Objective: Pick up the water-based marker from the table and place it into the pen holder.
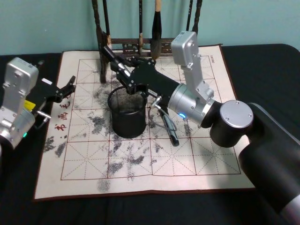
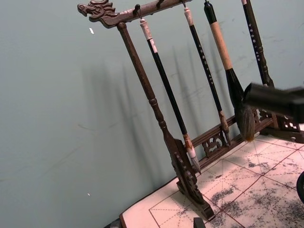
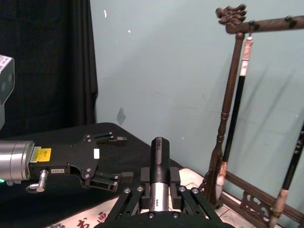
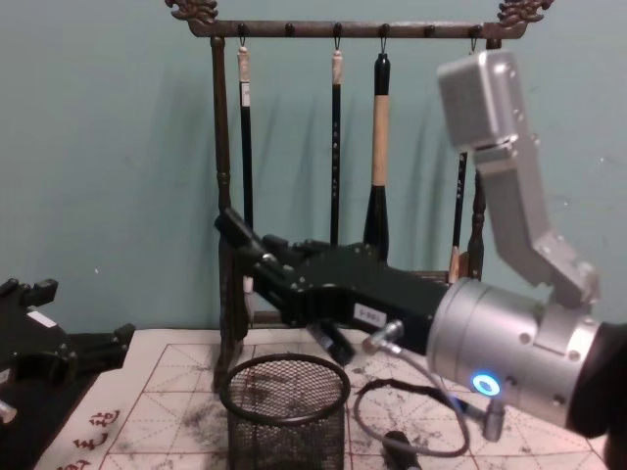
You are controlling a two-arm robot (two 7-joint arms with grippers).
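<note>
The water-based marker (image 3: pixel 160 156), black-capped with a silver barrel, sits clamped in my right gripper (image 3: pixel 160 179). In the head view my right gripper (image 1: pixel 120 70) hangs tilted just behind and above the pen holder (image 1: pixel 127 121), a round black mesh cup standing on the calligraphy mat. The marker (image 4: pixel 233 228) slants up to the left, its lower end (image 4: pixel 335 345) near the pen holder's rim (image 4: pixel 284 364). My left gripper (image 1: pixel 65 88) rests open at the mat's left edge, holding nothing.
A tall dark wooden brush rack (image 1: pixel 140 47) with hanging brushes (image 4: pixel 380 147) stands at the mat's far edge, right behind my right gripper. A dark pen (image 1: pixel 169 131) lies on the mat right of the holder, and a cable loop hangs from my right arm. Black cloth surrounds the ink-stained mat (image 1: pixel 140 164).
</note>
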